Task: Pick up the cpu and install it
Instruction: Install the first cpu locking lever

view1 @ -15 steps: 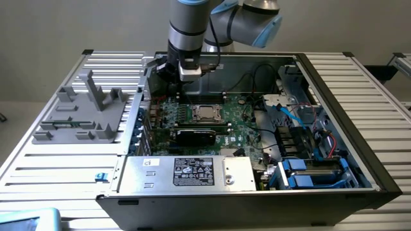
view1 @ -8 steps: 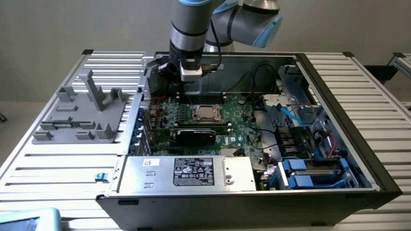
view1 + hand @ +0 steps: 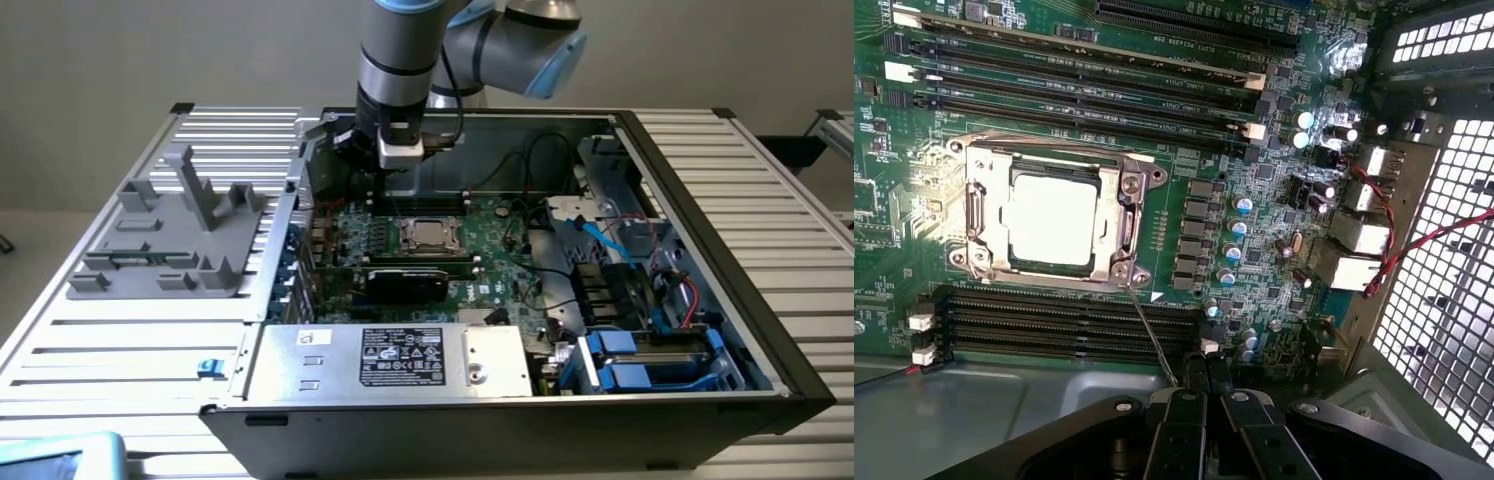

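The cpu (image 3: 1052, 218) sat inside the socket frame (image 3: 1130, 190) on the motherboard (image 3: 1274, 215). The gripper (image 3: 1204, 380) hung near it, jaws pressed together and holding nothing.

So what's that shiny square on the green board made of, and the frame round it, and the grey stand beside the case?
The cpu looks like metal: a smooth pale lid glaring under the light. The frame around it is probably steel, silvery with bright edges. The grey stand is likely plastic, matt and evenly grey, though that's not certain.
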Motion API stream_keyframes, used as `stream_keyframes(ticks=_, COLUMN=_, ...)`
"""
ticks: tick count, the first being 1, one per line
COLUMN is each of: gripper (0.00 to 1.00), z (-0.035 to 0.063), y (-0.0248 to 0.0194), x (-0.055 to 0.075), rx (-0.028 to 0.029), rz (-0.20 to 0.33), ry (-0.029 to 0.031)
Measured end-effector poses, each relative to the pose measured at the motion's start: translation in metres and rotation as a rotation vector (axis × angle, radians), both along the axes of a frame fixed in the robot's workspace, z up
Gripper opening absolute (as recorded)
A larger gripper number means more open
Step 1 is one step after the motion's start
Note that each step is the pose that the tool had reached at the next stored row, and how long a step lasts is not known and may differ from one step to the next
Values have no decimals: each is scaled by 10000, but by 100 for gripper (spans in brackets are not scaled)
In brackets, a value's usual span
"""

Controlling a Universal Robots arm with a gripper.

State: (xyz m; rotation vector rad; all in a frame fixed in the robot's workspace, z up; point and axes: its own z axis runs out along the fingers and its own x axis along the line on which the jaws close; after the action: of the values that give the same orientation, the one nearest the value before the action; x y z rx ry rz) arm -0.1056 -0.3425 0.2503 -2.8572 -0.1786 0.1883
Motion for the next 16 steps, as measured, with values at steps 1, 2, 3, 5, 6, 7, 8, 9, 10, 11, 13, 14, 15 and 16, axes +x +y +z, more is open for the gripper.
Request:
stream_keyframes(ticks=1, gripper=12, z=0, y=0, x=6, rx=1, rz=-21, ry=-2)
stream_keyframes(ticks=2, gripper=12, z=0, y=0, x=11, rx=3, rz=-42, ry=-5)
stream_keyframes(ticks=3, gripper=12, z=0, y=0, x=16, rx=5, rz=-64, ry=-10)
stream_keyframes(ticks=5, gripper=12, z=0, y=0, x=29, rx=9, rz=-98, ry=-16)
stream_keyframes(ticks=6, gripper=12, z=1, y=0, x=37, rx=12, rz=-110, ry=-17)
stream_keyframes(ticks=7, gripper=12, z=2, y=0, x=47, rx=14, rz=-122, ry=-16)
stream_keyframes(ticks=8, gripper=12, z=2, y=0, x=57, rx=18, rz=-130, ry=-17)
stream_keyframes(ticks=9, gripper=12, z=1, y=0, x=67, rx=25, rz=-138, ry=-19)
stream_keyframes(ticks=10, gripper=12, z=2, y=0, x=76, rx=30, rz=-146, ry=-21)
stream_keyframes(ticks=11, gripper=12, z=2, y=0, x=84, rx=34, rz=-157, ry=-25)
stream_keyframes(ticks=13, gripper=12, z=4, y=1, x=97, rx=38, rz=-180, ry=-36)
stream_keyframes(ticks=14, gripper=12, z=6, y=1, x=104, rx=38, rz=-191, ry=-42)
stream_keyframes(ticks=15, gripper=12, z=8, y=1, x=111, rx=38, rz=-202, ry=-49)
stream_keyframes(ticks=16, gripper=12, z=10, y=2, x=118, rx=38, rz=-212, ry=-59)
